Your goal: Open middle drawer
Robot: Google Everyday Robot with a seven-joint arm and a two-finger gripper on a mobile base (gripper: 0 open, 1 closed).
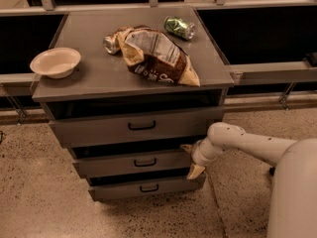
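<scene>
end effector point(190, 159) spread open, at right end of grey, black-handled middle drawer point(111, 165)

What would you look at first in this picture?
The big crumpled chip bag in the middle of the cabinet top catches the eye first, with a green can behind it and a white bowl at the left edge. Next is the white robot arm low on the right, with its hand at the right end of the middle drawer.
</scene>
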